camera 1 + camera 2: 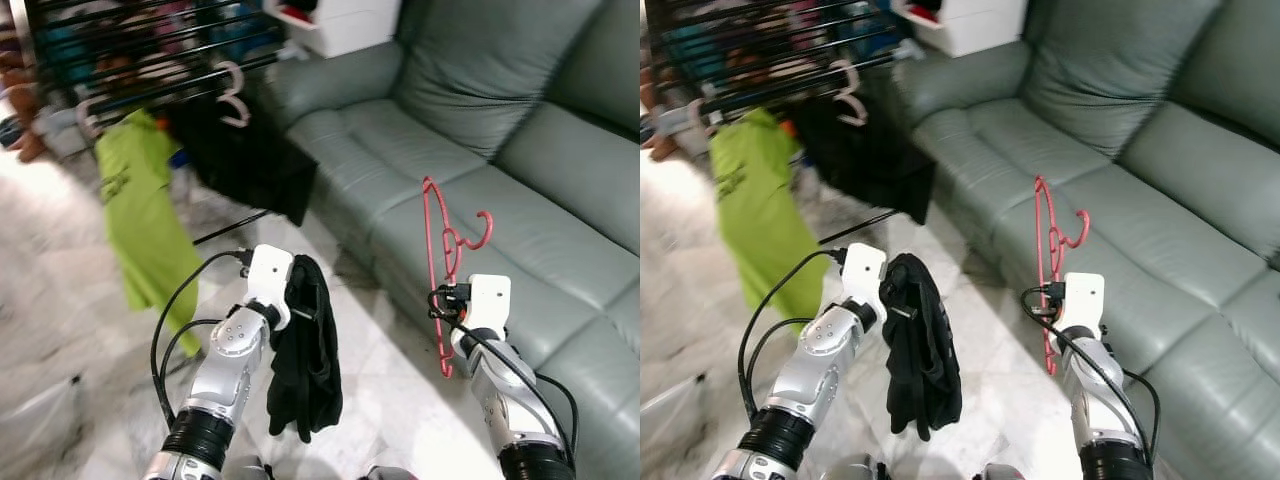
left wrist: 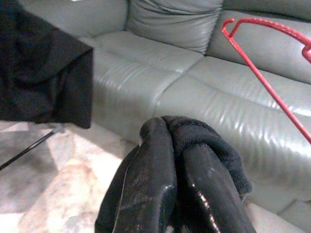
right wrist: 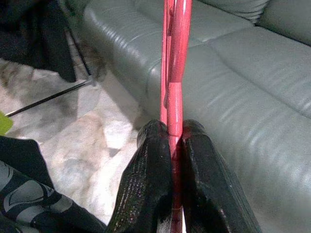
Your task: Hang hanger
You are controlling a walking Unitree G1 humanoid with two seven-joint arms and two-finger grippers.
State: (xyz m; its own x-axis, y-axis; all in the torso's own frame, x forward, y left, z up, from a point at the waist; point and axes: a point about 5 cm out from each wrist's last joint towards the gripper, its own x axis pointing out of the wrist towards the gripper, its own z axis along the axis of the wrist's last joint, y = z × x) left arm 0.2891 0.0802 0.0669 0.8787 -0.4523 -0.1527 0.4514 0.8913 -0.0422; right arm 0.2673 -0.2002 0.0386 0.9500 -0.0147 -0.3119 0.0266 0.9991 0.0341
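The step in hand looks like the carry: both arms are loaded and raised in front of the grey sofa (image 1: pixel 480 150), with the drying rack (image 1: pixel 150 50) away to the robot's left. The right claw (image 3: pixel 176 145) is closed tight on a bar of the red hanger (image 1: pixel 440 270), which stands nearly upright above the wrist with its hook turned toward the sofa back. The left claw (image 2: pixel 172 160) is pinched shut on a black garment (image 1: pixel 305 350), which droops below the wrist toward the marble floor (image 1: pixel 60 300). Next, I judge, the garment must go onto the red hanger, or the hanger's hook must be brought over to a rack bar; either way the robot needs to turn left and close in. Count: one red hanger, one held black garment, two pale hangers (image 1: pixel 232 95) on the rack, one green shirt (image 1: pixel 140 210) and one dark cloth (image 1: pixel 245 160) hanging there.
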